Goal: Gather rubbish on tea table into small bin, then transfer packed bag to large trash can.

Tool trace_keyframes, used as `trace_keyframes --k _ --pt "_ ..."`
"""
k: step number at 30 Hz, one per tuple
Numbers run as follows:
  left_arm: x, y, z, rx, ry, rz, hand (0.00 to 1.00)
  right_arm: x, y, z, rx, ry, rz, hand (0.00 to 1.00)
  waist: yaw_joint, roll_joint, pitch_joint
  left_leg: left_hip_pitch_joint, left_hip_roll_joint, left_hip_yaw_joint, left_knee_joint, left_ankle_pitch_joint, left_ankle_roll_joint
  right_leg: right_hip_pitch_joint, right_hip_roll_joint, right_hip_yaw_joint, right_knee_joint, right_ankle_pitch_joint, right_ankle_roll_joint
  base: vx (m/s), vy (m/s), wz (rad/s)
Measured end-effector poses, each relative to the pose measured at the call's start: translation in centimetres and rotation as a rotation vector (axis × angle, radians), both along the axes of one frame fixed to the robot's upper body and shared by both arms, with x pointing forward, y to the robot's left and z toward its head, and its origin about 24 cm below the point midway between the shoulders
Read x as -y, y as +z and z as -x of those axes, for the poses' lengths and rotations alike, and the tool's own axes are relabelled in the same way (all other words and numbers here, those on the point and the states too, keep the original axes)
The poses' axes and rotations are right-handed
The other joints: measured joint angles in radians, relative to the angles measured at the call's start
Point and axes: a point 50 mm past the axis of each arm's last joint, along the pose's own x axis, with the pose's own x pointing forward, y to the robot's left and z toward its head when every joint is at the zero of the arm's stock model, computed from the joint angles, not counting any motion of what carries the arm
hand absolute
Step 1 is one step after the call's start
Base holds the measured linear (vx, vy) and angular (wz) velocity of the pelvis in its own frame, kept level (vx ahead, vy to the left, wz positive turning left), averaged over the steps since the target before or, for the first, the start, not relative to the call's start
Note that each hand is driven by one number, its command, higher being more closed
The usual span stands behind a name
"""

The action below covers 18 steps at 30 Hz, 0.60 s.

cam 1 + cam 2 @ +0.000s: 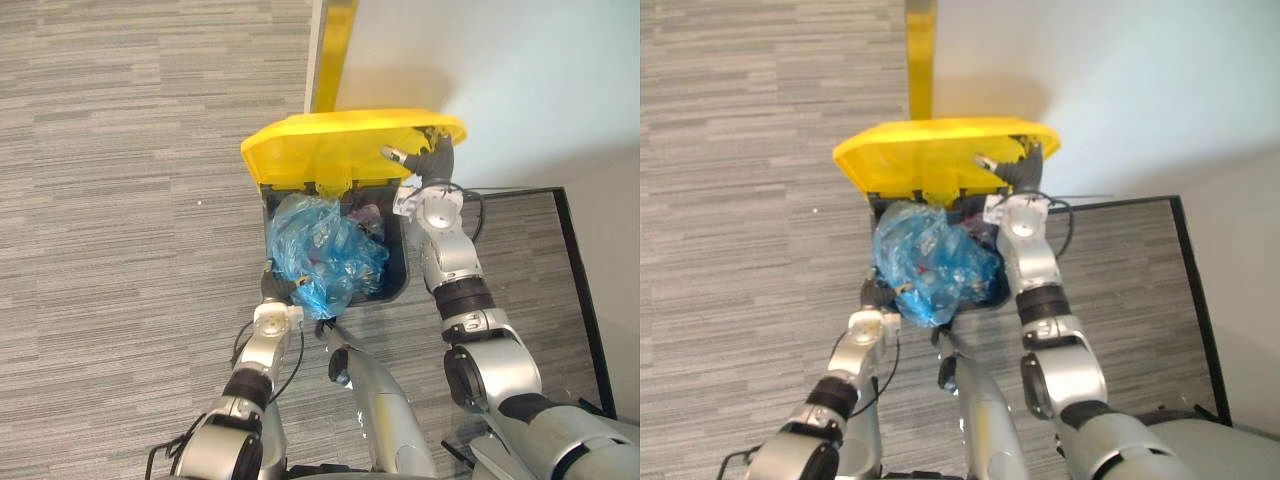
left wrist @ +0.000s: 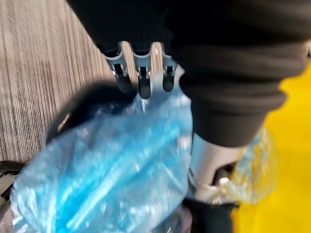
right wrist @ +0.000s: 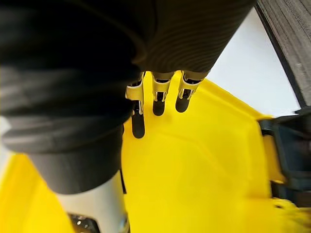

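At the near rim of the dark trash can [image 1: 398, 272], the left hand [image 1: 272, 288] is open against the blue bag [image 1: 325, 250]. Its fingers [image 2: 141, 85] are nearly straight at the edge of the crinkled plastic, and the thumb is sunk in it. The bag bulges out of the can's open mouth just beyond that hand, with darker rubbish beside it. Farther back, the right hand [image 1: 428, 158] lies with relaxed, straight fingers against the raised yellow lid [image 1: 330, 145], grasping nothing. The can stands on grey carpet [image 1: 120, 200] beside a white wall [image 1: 520, 70].
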Motion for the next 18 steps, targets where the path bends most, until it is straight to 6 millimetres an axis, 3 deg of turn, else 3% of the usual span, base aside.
trace_keyframes --k 2,6,8,9,14,15,16,17,18 --pt "-0.8 -0.9 1.4 -0.015 0.028 0.05 0.0 0.4 -2.9 0.8 -0.081 -0.001 0.037 0.0 0.014 0.021 -0.02 0.035 -0.002 -0.003 -0.021 0.009 0.001 0.031 -0.005 -0.011 0.001 -0.009 -0.001 0.02 -0.017 0.11" --pt "-2.4 -2.9 4.3 -0.068 0.072 0.098 0.0 0.5 -8.2 3.0 -0.227 0.018 0.036 0.0 0.032 0.032 -0.074 0.094 -0.018 -0.002 -0.055 0.017 0.013 0.075 -0.017 -0.008 0.002 -0.018 -0.002 0.0 0.011 0.06" --pt "-3.0 -3.6 5.2 -0.094 0.082 0.099 0.0 0.3 -9.6 3.7 -0.265 0.028 0.064 0.0 0.037 0.034 -0.081 0.117 -0.022 0.002 -0.062 0.018 0.015 0.093 -0.021 -0.004 0.003 -0.018 -0.002 -0.02 0.013 -0.05" --pt "-3.9 -5.0 6.8 -0.155 0.105 0.101 0.0 0.0 -11.2 4.7 -0.315 0.047 0.057 0.0 0.037 0.031 -0.091 0.149 -0.031 0.009 -0.073 0.02 0.017 0.111 -0.024 0.008 0.005 -0.019 -0.001 -0.04 0.021 -0.12" --pt "-5.3 -9.3 10.7 -0.376 0.187 0.133 0.0 -0.9 -14.6 7.1 -0.416 0.087 0.064 0.0 0.038 0.028 -0.106 0.209 -0.044 0.062 -0.073 0.02 0.017 0.136 -0.024 0.057 0.018 -0.012 0.01 -0.08 0.03 -0.32" --pt "-5.6 -10.5 12.1 -0.446 0.228 0.154 0.0 -0.9 -16.3 8.5 -0.473 0.092 0.05 0.0 0.034 0.02 -0.122 0.223 -0.051 0.081 -0.075 0.02 0.017 0.139 -0.028 0.073 0.021 -0.009 0.036 -0.11 0.031 -0.37" --pt "-5.8 -10.7 12.2 -0.463 0.237 0.153 0.0 -0.7 -17.2 9.3 -0.504 0.091 0.051 0.0 0.03 0.012 -0.126 0.231 -0.059 0.086 -0.082 0.025 0.023 0.139 -0.034 0.073 0.015 -0.025 0.067 -0.13 0.037 -0.39" --pt "-5.9 -11.1 12.6 -0.488 0.247 0.158 0.0 -0.6 -18.2 10.2 -0.535 0.088 0.064 0.0 0.027 0.008 -0.13 0.245 -0.064 0.085 -0.108 0.042 0.027 0.142 -0.04 0.063 0.015 -0.068 0.125 -0.14 -0.05 -0.21" --pt "-6.2 -11.6 13.3 -0.524 0.266 0.157 0.0 -0.3 -19.7 11.8 -0.59 0.081 0.057 0.0 0.013 0.026 -0.133 0.266 -0.03 0.106 -0.173 0.1 0.006 0.092 -0.066 0.049 0.215 -0.107 0.075 -0.16 -0.083 -0.05"
